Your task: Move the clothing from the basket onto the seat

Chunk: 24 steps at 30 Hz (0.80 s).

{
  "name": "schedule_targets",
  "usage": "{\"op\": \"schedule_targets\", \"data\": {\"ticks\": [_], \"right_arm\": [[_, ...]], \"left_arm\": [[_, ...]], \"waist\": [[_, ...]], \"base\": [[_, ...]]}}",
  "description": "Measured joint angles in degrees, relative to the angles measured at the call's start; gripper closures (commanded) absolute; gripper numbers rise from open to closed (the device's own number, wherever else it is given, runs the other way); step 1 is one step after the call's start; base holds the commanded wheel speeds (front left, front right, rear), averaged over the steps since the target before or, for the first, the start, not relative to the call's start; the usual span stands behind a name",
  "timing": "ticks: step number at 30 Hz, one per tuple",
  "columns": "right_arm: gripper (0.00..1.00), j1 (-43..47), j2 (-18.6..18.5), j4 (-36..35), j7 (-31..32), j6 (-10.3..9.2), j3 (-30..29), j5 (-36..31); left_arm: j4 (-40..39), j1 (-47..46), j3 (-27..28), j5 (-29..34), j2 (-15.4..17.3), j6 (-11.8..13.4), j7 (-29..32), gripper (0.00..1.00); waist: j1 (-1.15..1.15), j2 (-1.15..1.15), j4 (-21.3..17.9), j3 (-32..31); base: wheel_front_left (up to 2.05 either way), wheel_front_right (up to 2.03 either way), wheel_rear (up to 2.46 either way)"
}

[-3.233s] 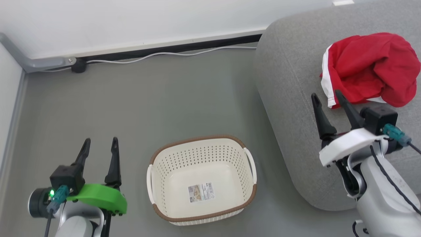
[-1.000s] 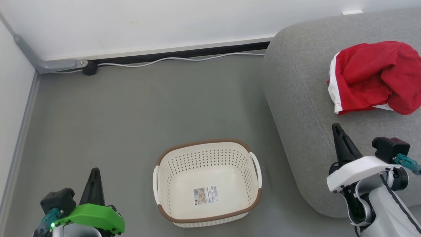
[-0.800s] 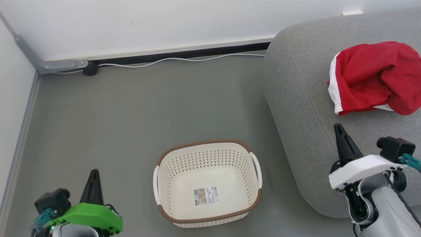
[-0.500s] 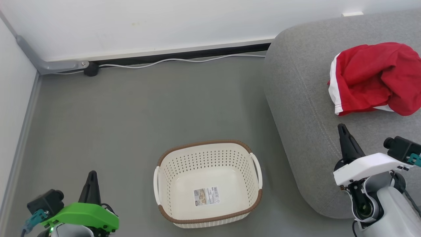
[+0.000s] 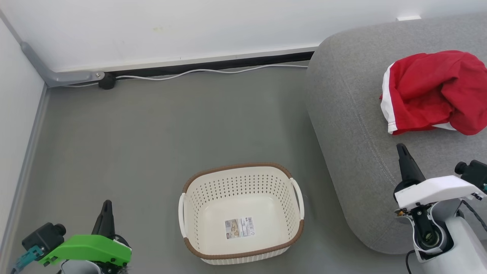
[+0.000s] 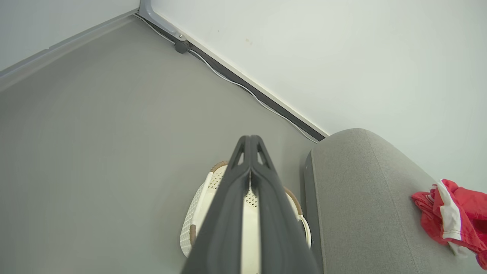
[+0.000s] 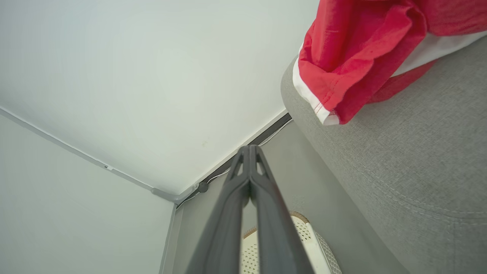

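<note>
The red clothing (image 5: 433, 91) with white trim lies bunched on the grey seat (image 5: 354, 125) at the right; it also shows in the left wrist view (image 6: 452, 217) and the right wrist view (image 7: 361, 49). The cream basket (image 5: 240, 213) with a brown rim stands on the floor, holding nothing but its label sticker. My left gripper (image 5: 106, 207) is shut at the lower left, left of the basket. My right gripper (image 5: 401, 150) is shut over the seat's front part, below the clothing and apart from it. Both pairs of fingers (image 6: 249, 142) (image 7: 249, 150) are pressed together with nothing between them.
A white wall (image 5: 171, 26) with a dark baseboard runs along the back. A white cable (image 5: 190, 72) lies on the floor beside it, running on past a black foot into the corner. A grey conduit (image 5: 49, 72) sits in the left corner. Grey floor (image 5: 152, 133) surrounds the basket.
Both grippers, open 3.2 s ago, have shut. Over the last second both arms have drawn back toward the bottom of the head view, and the camera has shifted slightly.
</note>
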Motion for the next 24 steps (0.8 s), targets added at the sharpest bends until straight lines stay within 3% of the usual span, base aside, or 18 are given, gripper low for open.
{"op": "schedule_targets", "data": {"ticks": [24], "right_arm": [[1.00, 0.06, 1.94, -0.38, 4.50, 1.65, -5.16, 17.36]], "left_arm": [[1.22, -1.01, 3.77, -17.27, -0.86, -3.03, 4.80, 1.00]], "waist": [[0.00, 0.00, 0.36, -0.52]], "base": [[0.00, 0.00, 0.00]]}}
